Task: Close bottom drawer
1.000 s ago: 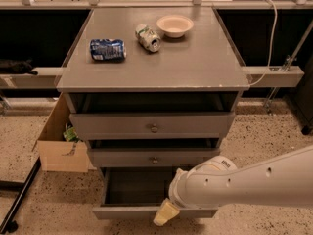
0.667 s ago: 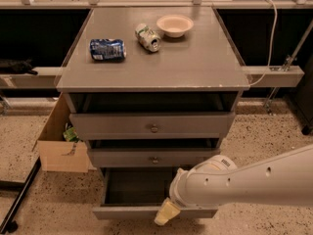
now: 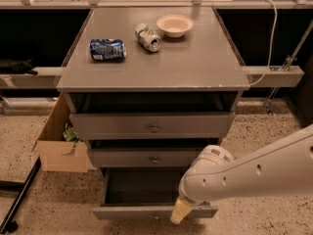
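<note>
- Gripper (image 3: pixel 180 212) has shifted slightly right along the front of the bottom drawer (image 3: pixel 122 213) since the earlier frame; the drawer is no further in than it was.
- Cardboard box (image 3: pixel 57 153): on the floor, against the left side of the cabinet (image 3: pixel 161 65). Flaps are up, with something green inside.
- Blue can (image 3: pixel 107 49): lying on its side on the cabinet top, near the left edge.
- Green-and-white can (image 3: pixel 148 36): also on its side, further back and about mid-width. Its open end points at the front edge.
- Bowl (image 3: pixel 174 25): upright, close to the back edge, just right of the green-and-white can. The two are not touching.
- Top drawer (image 3: pixel 112 126): the widest front, pulled out a little, with a dark gap above it.
- Middle drawer (image 3: pixel 122 158): also slightly out, set a bit further back than the top one.
- Bottom drawer: lowest of the three and pulled out the farthest, with its dark inside showing. The front panel is close to the floor.
- Gripper: tan tip pointing down, at the right part of the bottom drawer's front panel and overlapping its top edge. Whether it touches the panel can't be confirmed. How wide it is spread: can't tell. No sign of it holding anything.
- Arm (image 3: pixel 254 173): white, comes in from the right edge and angles down-left to the gripper.
</note>
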Controlling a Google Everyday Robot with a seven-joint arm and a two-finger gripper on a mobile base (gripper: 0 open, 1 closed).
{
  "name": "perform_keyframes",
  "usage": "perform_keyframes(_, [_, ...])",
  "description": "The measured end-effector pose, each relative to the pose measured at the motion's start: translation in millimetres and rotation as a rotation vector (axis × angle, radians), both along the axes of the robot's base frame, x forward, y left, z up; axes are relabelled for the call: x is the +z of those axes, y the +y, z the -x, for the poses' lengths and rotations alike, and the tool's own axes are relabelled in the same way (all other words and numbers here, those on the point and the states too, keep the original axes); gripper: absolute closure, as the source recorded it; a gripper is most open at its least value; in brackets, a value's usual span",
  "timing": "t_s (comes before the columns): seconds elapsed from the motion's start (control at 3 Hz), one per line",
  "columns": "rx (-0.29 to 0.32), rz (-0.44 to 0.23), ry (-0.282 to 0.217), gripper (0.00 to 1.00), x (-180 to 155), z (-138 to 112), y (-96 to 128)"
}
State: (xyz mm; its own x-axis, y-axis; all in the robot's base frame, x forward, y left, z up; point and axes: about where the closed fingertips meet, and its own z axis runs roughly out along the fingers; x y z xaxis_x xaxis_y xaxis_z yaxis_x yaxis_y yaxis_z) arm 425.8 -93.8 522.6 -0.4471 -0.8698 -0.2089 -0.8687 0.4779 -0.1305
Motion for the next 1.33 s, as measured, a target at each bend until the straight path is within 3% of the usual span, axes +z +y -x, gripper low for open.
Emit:
perform_keyframes(0.33, [0.036,0.143,-0.004,0.00,1.2,9.1,-21.3])
perform_keyframes(0.67, [0.036,0.184,-0.036,0.00,2.6,4.1,-28.3])
perform_keyframes(1.0, [0.048,0.167,0.018,0.00,-13.0,21.5,-26.7])
perform_keyframes(1.33, [0.044,0.146,0.093,0.00,-35.0,55.0,-38.4])
